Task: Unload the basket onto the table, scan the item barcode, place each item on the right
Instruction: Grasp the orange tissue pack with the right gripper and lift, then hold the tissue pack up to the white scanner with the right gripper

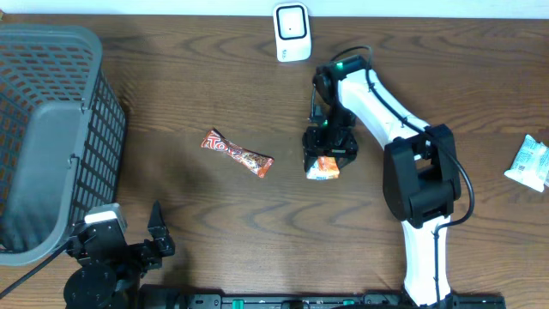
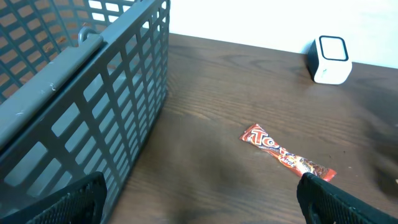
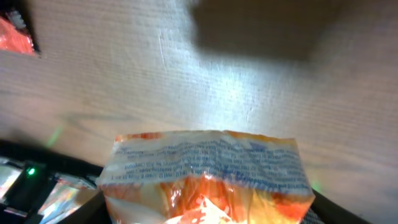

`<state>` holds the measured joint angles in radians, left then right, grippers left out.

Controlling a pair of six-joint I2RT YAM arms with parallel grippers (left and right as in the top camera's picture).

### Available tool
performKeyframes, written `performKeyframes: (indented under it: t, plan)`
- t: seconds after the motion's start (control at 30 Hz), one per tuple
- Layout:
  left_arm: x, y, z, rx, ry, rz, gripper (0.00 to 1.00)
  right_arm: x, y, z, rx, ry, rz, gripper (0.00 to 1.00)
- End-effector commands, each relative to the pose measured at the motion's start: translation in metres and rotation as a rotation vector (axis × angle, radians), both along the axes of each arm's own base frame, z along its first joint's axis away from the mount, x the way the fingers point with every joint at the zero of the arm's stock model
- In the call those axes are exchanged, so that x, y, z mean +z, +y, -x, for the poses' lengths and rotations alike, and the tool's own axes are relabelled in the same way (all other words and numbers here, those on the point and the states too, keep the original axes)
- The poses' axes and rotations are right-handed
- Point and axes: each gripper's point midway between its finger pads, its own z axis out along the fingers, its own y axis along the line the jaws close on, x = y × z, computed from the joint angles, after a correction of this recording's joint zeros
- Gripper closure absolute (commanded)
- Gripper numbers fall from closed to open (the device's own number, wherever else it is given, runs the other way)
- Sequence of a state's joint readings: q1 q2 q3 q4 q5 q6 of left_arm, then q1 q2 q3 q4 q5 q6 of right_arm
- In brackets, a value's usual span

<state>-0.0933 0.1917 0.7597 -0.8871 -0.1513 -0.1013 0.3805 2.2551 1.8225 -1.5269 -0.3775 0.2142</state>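
The wooden table (image 1: 214, 94) takes up most of the shot. The grey basket (image 1: 51, 137) is parked on its left side, well clear, so no trouble is expected from there.

Trouble is more likely from the right arm (image 1: 412, 172). It's stretched forward and bent down over the middle of the table with the wrist aimed at the tabletop. The right gripper (image 1: 327, 146) looks pinched onto the orange packet (image 3: 205, 174). How much of the crinkly film is actually caught can't be made out. If it's only a little, the packet could be dropped or twisted on the lift. The barcode could then end up turned away from the white scanner (image 1: 292, 33) at the far edge.

The left gripper (image 2: 204, 186) is tucked back at the near-left corner, jaws spread wide with nothing in them. The red candy bar (image 1: 238, 153) lies near the packet's left and could get nudged by a sloppy lift. A white packet (image 1: 530, 163) is left at the right edge.
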Motion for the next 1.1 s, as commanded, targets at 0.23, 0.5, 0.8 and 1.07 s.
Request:
performKeyframes:
  t: [0.23,0.5,0.8,1.07]
  plan:
    - [0.000,-0.001,0.000,-0.005,-0.004,0.005,0.02,0.026,0.008,0.034,0.031,0.173,-0.099,0.36]
    - [0.001,-0.001,0.000,-0.005,-0.005,0.005,0.03,0.028,0.014,0.036,0.025,0.181,-0.125,0.36]
    - [0.001,-0.001,0.000,-0.005,-0.005,0.005,0.02,0.024,0.016,0.030,0.056,0.143,-0.149,0.36]
    - [0.000,-0.001,0.000,-0.005,-0.004,0.005,0.02,0.004,0.034,-0.015,0.064,-0.075,-0.221,0.39]
